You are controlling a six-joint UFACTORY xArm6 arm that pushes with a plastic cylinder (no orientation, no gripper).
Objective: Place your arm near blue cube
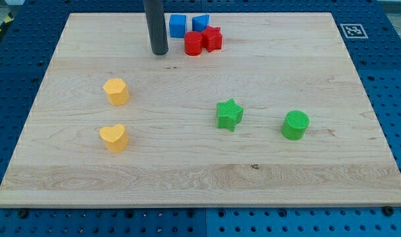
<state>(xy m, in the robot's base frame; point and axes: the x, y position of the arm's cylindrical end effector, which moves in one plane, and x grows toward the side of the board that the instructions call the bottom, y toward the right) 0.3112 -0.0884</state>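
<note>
My tip (160, 52) sits down near the board's (187, 171) top edge, bare, holding nothing, just left of the blue cube (178, 26); 2 red blocks (202, 41) crowd beside it.

On the wooden board (305, 66) lie two yellow blocks (116, 91), a green star (230, 114), and a green cylinder (295, 124).

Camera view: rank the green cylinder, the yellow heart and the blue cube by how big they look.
1. green cylinder and yellow heart, about alike
2. blue cube, smallest, though it lies farthest from the camera, so that may be distance.
</note>
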